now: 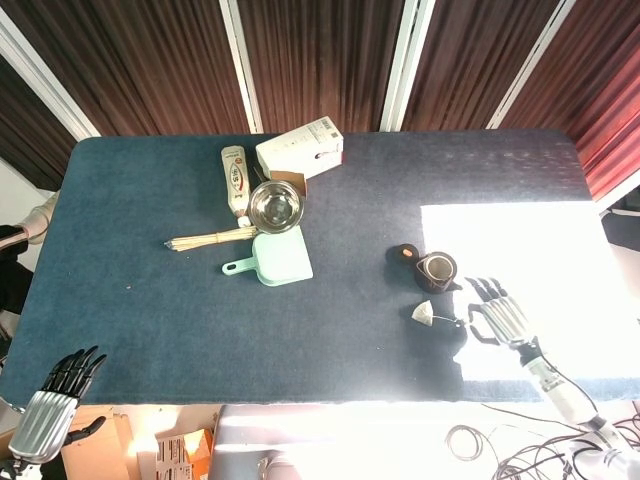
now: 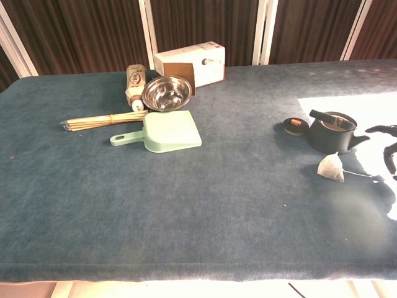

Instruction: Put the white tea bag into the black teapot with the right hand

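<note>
The white tea bag (image 1: 423, 313) lies on the blue cloth just in front of the black teapot (image 1: 437, 270), whose top is uncovered. In the chest view the tea bag (image 2: 332, 167) sits by the teapot (image 2: 332, 132), with its thin string trailing to the right. My right hand (image 1: 497, 312) hovers to the right of the bag at the string's end, thumb and index finger curled toward each other. Whether it touches the string I cannot tell. Only its dark fingertips (image 2: 389, 146) show at the chest view's right edge. My left hand (image 1: 55, 398) hangs off the table's near left corner, fingers apart and holding nothing.
The teapot's lid (image 1: 403, 254) lies left of the pot. Far left stand a green dustpan (image 1: 275, 258), steel bowl (image 1: 275, 206), bundle of sticks (image 1: 210, 239), bottle (image 1: 235, 177) and white box (image 1: 300, 147). A bright sun patch (image 1: 520, 280) covers the cloth's right part.
</note>
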You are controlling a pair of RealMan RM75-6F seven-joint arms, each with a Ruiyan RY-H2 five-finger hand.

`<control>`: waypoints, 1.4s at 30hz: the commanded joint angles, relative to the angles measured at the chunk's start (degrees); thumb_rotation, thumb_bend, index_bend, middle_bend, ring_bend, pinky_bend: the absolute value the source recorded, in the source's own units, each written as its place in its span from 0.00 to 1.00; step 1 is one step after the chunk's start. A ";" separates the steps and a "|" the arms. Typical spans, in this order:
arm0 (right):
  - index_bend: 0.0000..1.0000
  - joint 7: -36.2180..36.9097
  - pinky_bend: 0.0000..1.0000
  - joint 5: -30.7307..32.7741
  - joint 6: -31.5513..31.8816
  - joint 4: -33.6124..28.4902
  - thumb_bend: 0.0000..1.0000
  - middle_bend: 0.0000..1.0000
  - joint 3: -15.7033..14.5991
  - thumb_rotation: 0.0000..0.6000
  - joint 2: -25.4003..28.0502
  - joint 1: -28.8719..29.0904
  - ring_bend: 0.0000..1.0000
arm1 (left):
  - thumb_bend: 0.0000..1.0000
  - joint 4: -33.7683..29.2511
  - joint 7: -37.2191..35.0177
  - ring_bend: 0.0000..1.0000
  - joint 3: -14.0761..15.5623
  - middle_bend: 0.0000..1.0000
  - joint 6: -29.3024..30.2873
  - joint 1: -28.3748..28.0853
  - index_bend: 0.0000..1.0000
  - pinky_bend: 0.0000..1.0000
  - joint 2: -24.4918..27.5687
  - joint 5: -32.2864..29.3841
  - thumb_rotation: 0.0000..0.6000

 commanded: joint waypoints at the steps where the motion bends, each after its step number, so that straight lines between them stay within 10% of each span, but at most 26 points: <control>1: 0.65 -0.68 0.00 -0.58 3.39 -2.34 0.53 0.03 0.44 1.00 1.77 -0.57 0.00 | 0.02 -0.06 -0.01 0.00 -0.04 0.01 0.07 0.02 0.00 0.13 0.05 -0.03 1.00; 22: 0.65 -10.97 0.00 -1.05 15.05 -38.99 0.53 0.02 8.15 1.00 23.69 0.74 0.00 | 0.02 0.30 -0.50 0.00 -0.12 0.01 -1.77 -0.30 0.00 0.13 -0.45 -0.70 1.00; 42: 0.65 -18.03 0.00 8.58 11.42 -54.13 0.53 0.02 17.31 1.00 32.08 3.79 0.00 | 0.02 2.67 -3.86 0.00 -0.45 0.01 -2.71 -0.68 0.00 0.13 -1.19 -1.43 1.00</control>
